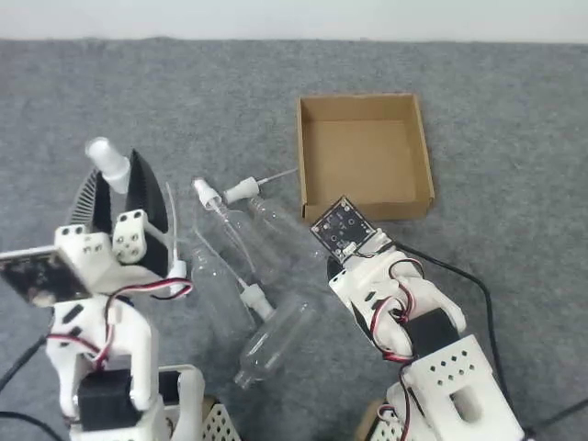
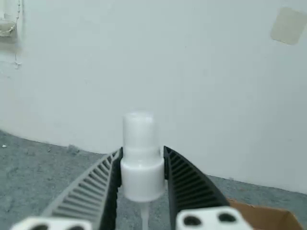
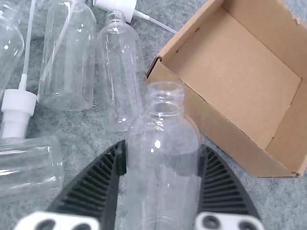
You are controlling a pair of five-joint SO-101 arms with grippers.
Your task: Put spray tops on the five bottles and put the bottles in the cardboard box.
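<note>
The place looks like a small robotics lab or test bench, not a home room. A left arm [image 1: 96,358] and a right arm [image 1: 441,358], built of white printed parts, stand side by side with bare red and black wires [image 1: 390,317] looping over their motors, and a black cable [image 1: 484,308] trails off. Grey carpet [image 1: 514,138] covers the work surface below a plain white wall [image 2: 192,72]. Clear bottles [image 1: 276,340] and a box [image 1: 363,156] lie about like test props
</note>
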